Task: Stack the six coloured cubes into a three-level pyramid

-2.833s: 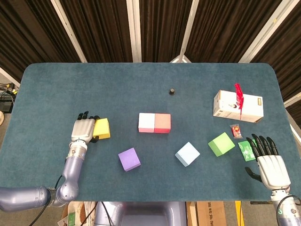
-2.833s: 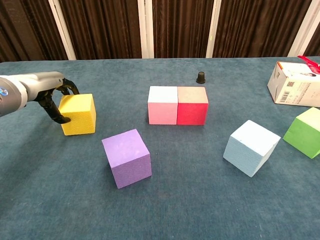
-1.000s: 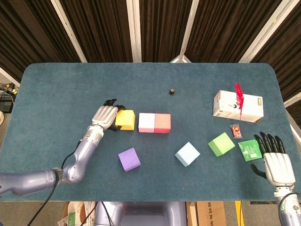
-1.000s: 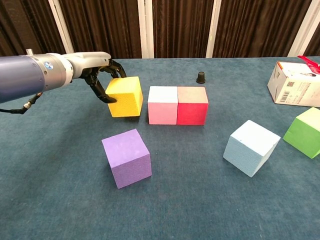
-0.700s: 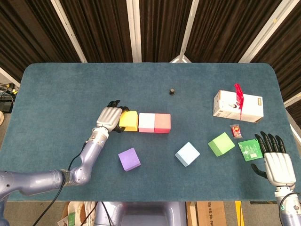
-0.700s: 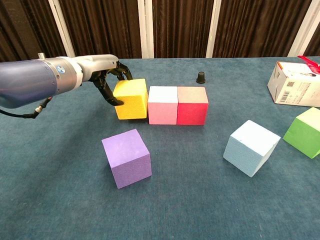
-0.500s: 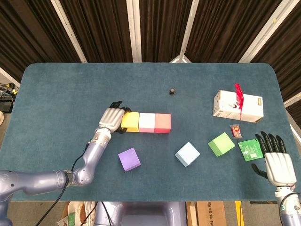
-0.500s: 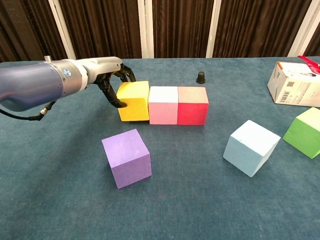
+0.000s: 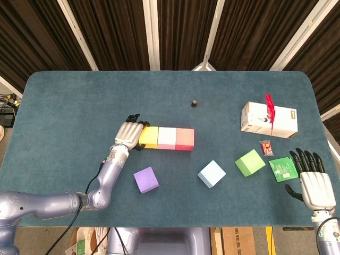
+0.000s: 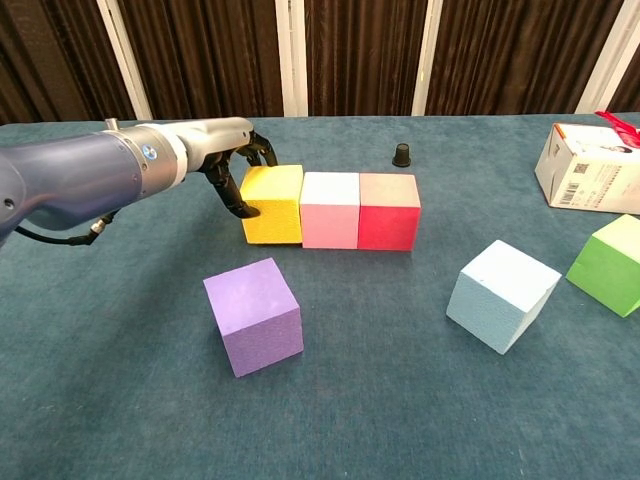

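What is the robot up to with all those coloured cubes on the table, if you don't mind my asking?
It is building a three-level pyramid. The left hand grips the yellow cube, set against the pink cube, which touches the red cube: a bottom row of three. The purple cube, light blue cube and green cube lie loose on the table, none stacked yet. The right hand waits open by the right edge.

The left arm reaches forward across the table [image 9: 64, 106], its left hand [image 9: 129, 135] curled, fingers [image 10: 240, 203] gripping the yellow cube [image 10: 272, 204]. The right hand [image 9: 314, 181] hovers at the near right edge, fingers spread and straight, holding nothing.
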`<state>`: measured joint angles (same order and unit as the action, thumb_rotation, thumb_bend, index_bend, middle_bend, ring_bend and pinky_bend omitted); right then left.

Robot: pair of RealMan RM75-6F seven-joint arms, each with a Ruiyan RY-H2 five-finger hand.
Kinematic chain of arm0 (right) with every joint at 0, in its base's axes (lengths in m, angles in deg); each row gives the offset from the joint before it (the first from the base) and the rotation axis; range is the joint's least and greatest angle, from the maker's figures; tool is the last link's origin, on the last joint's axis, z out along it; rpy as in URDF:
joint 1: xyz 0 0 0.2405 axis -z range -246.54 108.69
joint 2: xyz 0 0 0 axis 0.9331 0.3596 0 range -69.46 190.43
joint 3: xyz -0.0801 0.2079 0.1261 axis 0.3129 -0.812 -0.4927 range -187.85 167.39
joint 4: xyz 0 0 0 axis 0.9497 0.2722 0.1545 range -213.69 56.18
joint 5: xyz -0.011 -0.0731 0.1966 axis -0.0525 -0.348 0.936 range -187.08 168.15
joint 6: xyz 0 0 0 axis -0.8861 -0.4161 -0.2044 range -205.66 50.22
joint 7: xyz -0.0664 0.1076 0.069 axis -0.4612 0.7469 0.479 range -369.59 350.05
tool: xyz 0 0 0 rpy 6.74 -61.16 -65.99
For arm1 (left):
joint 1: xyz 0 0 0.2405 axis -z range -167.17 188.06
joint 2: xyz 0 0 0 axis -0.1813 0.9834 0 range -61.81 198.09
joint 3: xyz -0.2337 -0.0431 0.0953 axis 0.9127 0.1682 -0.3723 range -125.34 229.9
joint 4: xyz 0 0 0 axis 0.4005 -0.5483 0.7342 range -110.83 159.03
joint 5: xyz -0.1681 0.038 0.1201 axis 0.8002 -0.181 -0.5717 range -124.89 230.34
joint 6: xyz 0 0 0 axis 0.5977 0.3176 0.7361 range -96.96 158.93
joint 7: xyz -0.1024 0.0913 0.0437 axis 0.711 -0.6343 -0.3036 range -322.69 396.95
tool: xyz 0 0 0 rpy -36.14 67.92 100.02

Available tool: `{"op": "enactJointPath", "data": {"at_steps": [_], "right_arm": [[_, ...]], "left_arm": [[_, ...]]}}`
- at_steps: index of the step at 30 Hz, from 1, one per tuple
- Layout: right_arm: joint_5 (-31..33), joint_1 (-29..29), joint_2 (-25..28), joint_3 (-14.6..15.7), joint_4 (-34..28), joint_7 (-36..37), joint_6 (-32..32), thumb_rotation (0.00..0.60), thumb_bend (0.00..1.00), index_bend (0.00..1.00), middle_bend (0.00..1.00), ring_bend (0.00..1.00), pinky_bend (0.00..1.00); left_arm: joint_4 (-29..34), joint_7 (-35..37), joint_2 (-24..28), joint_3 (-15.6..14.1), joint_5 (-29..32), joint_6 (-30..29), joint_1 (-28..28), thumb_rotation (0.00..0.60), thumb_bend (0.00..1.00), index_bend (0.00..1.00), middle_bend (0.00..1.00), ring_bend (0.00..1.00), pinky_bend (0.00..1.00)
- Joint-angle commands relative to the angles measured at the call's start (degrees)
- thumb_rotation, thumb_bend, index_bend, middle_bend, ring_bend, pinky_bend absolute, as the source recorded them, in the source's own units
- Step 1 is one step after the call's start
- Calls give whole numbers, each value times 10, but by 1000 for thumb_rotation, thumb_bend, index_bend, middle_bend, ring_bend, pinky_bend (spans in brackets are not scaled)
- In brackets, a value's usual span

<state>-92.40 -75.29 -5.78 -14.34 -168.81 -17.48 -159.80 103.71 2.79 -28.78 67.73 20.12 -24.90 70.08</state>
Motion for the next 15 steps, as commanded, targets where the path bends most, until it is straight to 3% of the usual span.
{"op": "enactJointPath", "data": {"at_steps": [1,15], "right_arm": [[1,0,0,0,0,0,0,600,242,96,85,0,0],[4,1,0,-2,-1,-2,1,600,242,95,88,0,0]], "left_arm": [[-3,-1,-3,1,1,-1,1,600,468,291,288,0,0],[-15,-14,-15,2,5,-16,2,600,451,285,274,0,0]]}}
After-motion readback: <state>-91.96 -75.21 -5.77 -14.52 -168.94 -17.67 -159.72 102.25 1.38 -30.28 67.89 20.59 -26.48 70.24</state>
